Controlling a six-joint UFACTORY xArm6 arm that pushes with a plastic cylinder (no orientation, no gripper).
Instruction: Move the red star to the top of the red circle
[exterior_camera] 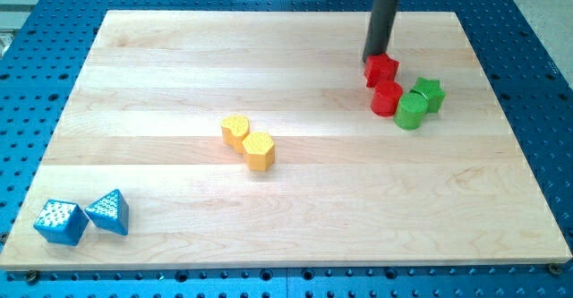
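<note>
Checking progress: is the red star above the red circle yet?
Yes: red star sits touching the red circle's top side, my tip against it.

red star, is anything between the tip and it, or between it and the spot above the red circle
Nothing visible. My tip sits at the red star's top-left edge, and the star already lies just above the red circle, touching it. The green blocks are to the view's right, out of the way.

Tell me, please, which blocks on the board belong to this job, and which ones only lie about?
For the job:
- red star, at my tip
- red circle, just below the star in the view, touching it

Just lying about:
- green circle and green star, right of the red circle
- two yellow blocks, mid-board
- two blue blocks, the view's bottom left
</note>
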